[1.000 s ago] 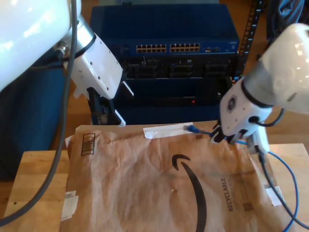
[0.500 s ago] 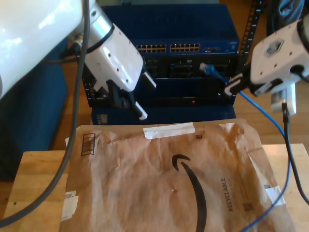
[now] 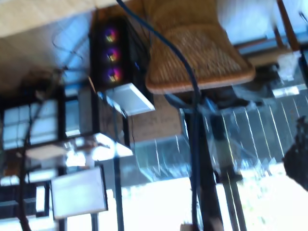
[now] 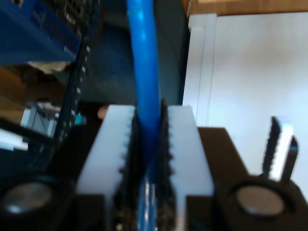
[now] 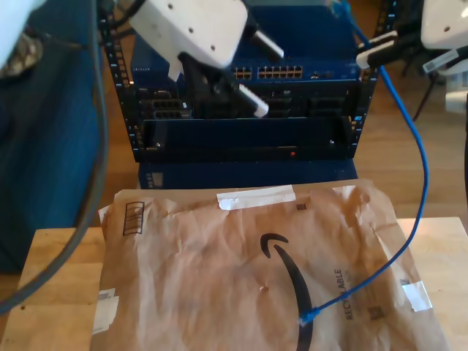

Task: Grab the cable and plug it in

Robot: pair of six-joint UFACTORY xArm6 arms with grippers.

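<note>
The bright blue cable (image 5: 418, 146) hangs from my second gripper (image 5: 371, 47) at the exterior view's upper right. It curves down to a free plug (image 5: 307, 318) lying on the brown paper mailer. A short length with the other end (image 5: 340, 7) sticks up past the jaws, in front of the rack's top. In the second wrist view the white ribbed pads (image 4: 113, 144) of my second gripper (image 4: 149, 144) are shut on the cable (image 4: 144, 72). My first gripper (image 5: 256, 73) hovers open before the network switch (image 5: 267, 72), its white fingers apart and holding nothing.
A dark blue rack (image 5: 241, 139) with rows of ports stands behind the wooden table (image 5: 51, 270). A brown paper mailer (image 5: 219, 256) covers most of the tabletop. A thick grey robot cable (image 5: 88, 219) hangs along the exterior view's left.
Both arms have risen. My second gripper carried the cable up to the rack's top, dragging its free plug onto the mailer. My first gripper moved up and towards the exterior view's right.
</note>
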